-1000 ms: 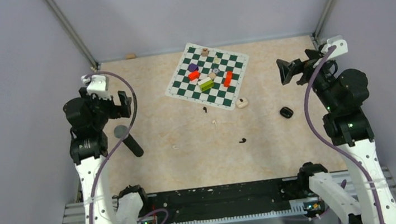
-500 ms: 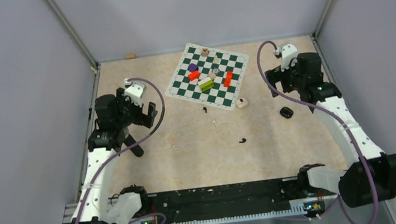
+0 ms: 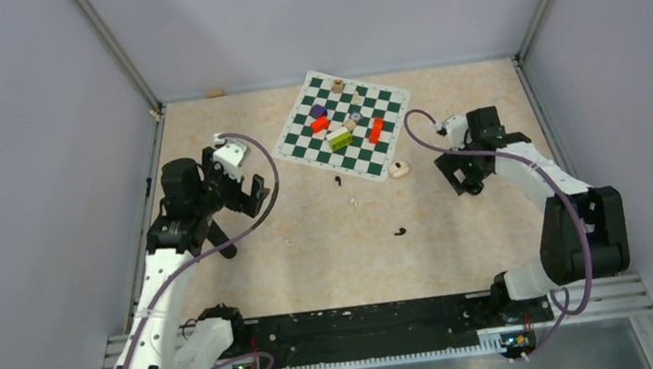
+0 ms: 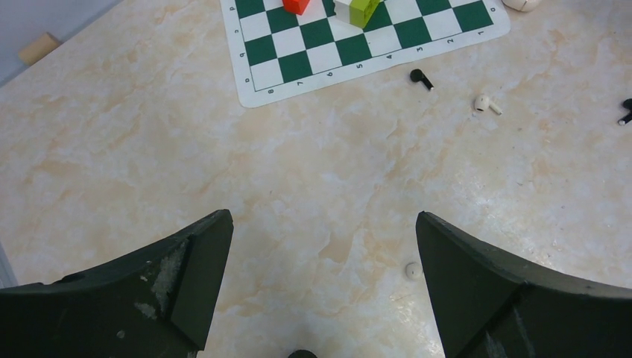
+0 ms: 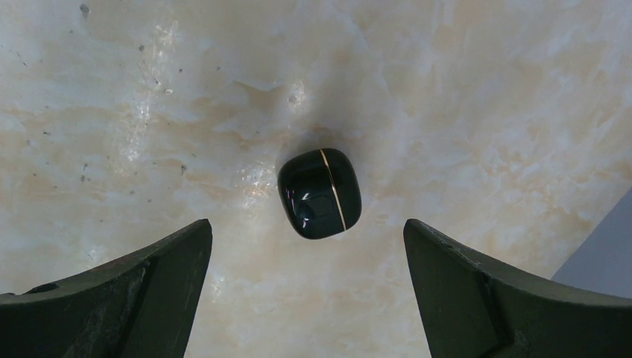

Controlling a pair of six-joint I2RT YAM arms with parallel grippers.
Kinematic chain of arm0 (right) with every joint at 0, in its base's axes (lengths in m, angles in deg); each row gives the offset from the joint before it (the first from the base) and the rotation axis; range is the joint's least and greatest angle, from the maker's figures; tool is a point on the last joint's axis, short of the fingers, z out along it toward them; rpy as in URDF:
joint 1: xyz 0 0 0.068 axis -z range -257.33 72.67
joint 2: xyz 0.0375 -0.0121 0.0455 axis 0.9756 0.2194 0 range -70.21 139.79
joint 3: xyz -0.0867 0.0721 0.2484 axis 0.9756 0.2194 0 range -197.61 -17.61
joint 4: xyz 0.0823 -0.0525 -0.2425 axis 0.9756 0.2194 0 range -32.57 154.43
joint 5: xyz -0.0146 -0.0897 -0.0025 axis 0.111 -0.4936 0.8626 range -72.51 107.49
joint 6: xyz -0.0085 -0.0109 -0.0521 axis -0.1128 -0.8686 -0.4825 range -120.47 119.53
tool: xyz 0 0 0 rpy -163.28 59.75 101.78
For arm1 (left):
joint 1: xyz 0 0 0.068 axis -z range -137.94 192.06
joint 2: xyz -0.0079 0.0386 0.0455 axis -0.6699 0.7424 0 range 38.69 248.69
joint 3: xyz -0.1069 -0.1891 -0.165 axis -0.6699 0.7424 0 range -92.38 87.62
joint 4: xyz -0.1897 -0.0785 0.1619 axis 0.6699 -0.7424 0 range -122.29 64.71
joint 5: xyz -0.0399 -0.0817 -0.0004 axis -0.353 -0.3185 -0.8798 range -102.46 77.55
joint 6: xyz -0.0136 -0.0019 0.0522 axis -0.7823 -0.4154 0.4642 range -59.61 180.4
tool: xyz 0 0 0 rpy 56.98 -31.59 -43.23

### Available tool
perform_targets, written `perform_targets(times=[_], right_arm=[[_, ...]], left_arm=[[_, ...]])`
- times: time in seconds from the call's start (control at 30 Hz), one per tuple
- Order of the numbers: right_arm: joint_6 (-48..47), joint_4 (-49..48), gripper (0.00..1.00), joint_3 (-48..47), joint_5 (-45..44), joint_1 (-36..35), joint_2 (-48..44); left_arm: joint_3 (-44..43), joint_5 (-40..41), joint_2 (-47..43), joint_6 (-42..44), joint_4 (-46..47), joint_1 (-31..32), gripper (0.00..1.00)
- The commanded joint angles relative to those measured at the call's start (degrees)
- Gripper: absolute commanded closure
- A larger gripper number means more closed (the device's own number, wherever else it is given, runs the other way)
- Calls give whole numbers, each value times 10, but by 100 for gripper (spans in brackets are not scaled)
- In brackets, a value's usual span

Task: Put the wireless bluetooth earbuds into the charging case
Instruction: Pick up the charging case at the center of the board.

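Marbled tabletop (image 3: 314, 269), task barely begun: the right gripper (image 3: 465, 174), jaws wide and empty, hovers over the closed charging case (image 5: 320, 193); left gripper (image 4: 322, 221) equally wide, empty. Both earbuds lie loose: near earbud (image 3: 400, 231), far earbud (image 3: 338, 180); 0 inserted.

I see a green-and-white chessboard mat (image 3: 342, 125) lying askew at the far middle of the marbled table (image 3: 314, 269). On it sit a purple block (image 3: 318, 110), a long red block (image 3: 376, 130) and a lime-green block (image 3: 340, 139). Just off its near right corner lies a white pod (image 3: 399, 169). A white earbud (image 4: 484, 104) rests nearer me. A tan peg (image 3: 216, 92) lies against the far wall.
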Motion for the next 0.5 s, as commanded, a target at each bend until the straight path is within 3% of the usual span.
perform_targets(times=[0.0, 0.17, 0.47], right_arm=[[-12, 1, 1, 0, -19, 5, 3], [-16, 5, 1, 6, -18, 8, 26], [1, -8, 1, -7, 24, -6, -12]], left_arm=[[-24, -11, 2, -3, 6, 8, 1], [-16, -9, 3, 3, 3, 12, 1], [-5, 6, 0, 8, 0, 17, 1]])
